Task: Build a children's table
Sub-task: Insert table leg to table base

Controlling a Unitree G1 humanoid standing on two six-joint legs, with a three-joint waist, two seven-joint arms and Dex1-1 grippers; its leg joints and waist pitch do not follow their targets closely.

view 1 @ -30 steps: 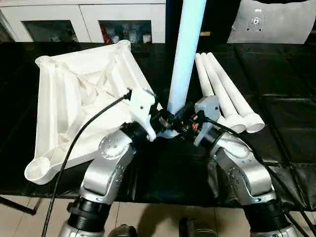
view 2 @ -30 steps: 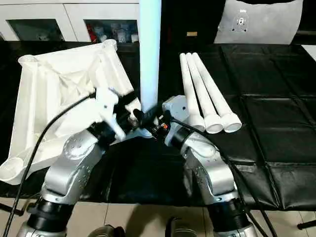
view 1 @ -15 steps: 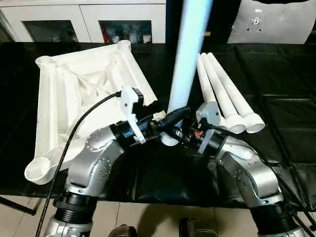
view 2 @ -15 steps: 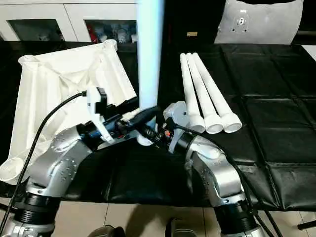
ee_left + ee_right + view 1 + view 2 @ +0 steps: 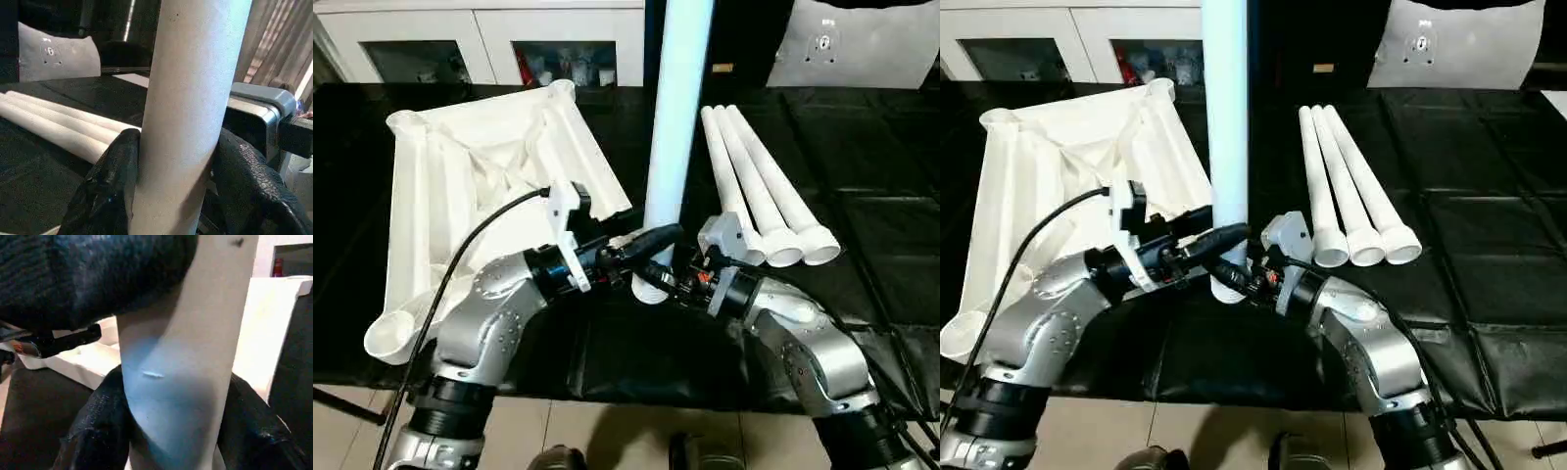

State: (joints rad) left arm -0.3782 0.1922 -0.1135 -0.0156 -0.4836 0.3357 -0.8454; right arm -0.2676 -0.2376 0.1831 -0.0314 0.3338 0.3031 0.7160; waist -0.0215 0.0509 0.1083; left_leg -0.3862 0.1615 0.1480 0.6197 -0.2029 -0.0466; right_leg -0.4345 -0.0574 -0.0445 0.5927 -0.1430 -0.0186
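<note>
- Standing upright between the two grippers, a long round white table leg (image 5: 677, 108) runs out of frame at the top; its wide lower end is partly hidden behind the fingers.
- Left gripper (image 5: 651, 238) and right gripper (image 5: 668, 282) both clamp this leg near its base, black pads pressed on either side.
- Three more legs (image 5: 759, 191) lie side by side to the right, wide ends near.
- Ribbed-side up, the table top (image 5: 480, 186) lies on the left of the black work surface (image 5: 862, 157), its near corner socket short of the edge.

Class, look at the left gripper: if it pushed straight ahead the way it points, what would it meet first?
The upright leg already between its fingers; beyond it, probably the right gripper, though depth is unclear.
</note>
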